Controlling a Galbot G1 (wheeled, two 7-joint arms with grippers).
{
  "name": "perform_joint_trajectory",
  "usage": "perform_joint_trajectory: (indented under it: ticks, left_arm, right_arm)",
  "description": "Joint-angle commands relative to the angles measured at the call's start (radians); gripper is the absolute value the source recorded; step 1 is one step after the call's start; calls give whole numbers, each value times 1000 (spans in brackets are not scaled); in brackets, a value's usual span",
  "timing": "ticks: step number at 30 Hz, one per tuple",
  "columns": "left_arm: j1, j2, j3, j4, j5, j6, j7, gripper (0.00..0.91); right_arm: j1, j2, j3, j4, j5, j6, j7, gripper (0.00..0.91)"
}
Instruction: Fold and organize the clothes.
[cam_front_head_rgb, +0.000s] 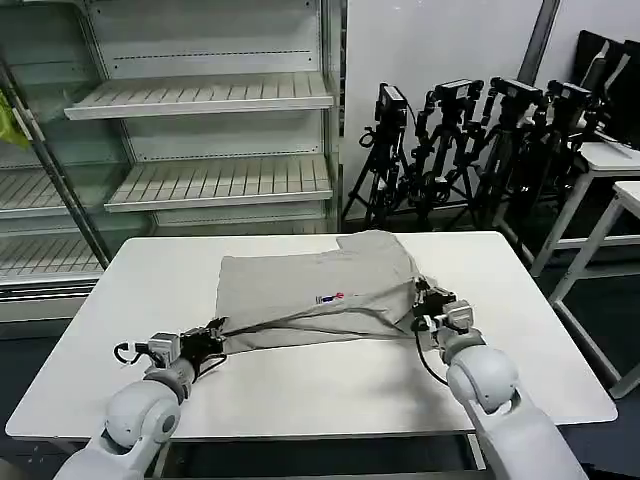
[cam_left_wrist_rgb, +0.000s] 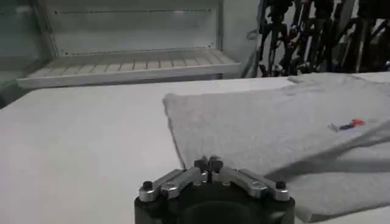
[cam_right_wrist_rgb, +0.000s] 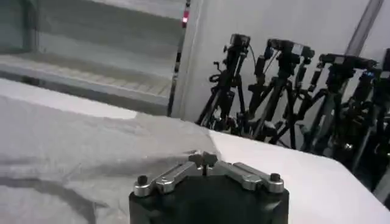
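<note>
On the white rectangular bench (cam_front_head_rgb: 130, 300) lies the light grey short-sleeved cotton T-shirt (cam_front_head_rgb: 300, 290), spread across the middle towards the far edge, its small multicoloured chest print (cam_front_head_rgb: 330, 298) facing up. The near hem is drawn taut into a ridge between the two arms. The left gripper (cam_front_head_rgb: 212, 334) sits at the shirt's near left corner and the right gripper (cam_front_head_rgb: 428, 305) at its near right edge; in both wrist views the fingers are pressed together, each apparently pinching a fold of the grey fabric.

The cloth looks light, soft and limp. It should drape and wrinkle rather than hold a shape, so it is best taken at corners or along the hem, with both sides lifted evenly to keep the fold line straight. A thin pinch may slip on the smooth bench top, which offers little friction.

Beyond the bench stands a glass-fronted cabinet of white slatted shelves (cam_front_head_rgb: 200, 100). To the right a cluster of black camera tripods (cam_front_head_rgb: 470, 150) stands against a pale wall, and another white table (cam_front_head_rgb: 620, 160) sits at the edge.
</note>
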Motion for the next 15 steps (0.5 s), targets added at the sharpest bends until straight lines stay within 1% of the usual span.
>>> perform_joint_trajectory:
  ticks: [1, 6, 8, 10, 12, 15]
  left_arm:
    - [-16, -5, 20, 25, 8, -1, 1, 907]
    - [21, -12, -5, -9, 5, -9, 1, 907]
    - [41, -16, -17, -26, 5, -13, 0, 907]
    - [59, -18, -26, -41, 5, -14, 0, 907]
    - [88, -21, -38, -52, 5, -19, 0, 907]
    - [114, -25, -48, -52, 5, -25, 0, 907]
  right_arm:
    - [48, 25, -41, -85, -48, 16, -3, 907]
    - [-15, 37, -16, -33, -27, 145, 40, 907]
    - [-47, 38, -2, 2, -32, 163, 48, 907]
    - [-79, 38, 12, 29, -36, 161, 49, 907]
    - [-163, 38, 52, 79, -46, 131, 43, 907]
    - [-225, 43, 91, 96, -63, 94, 43, 907]
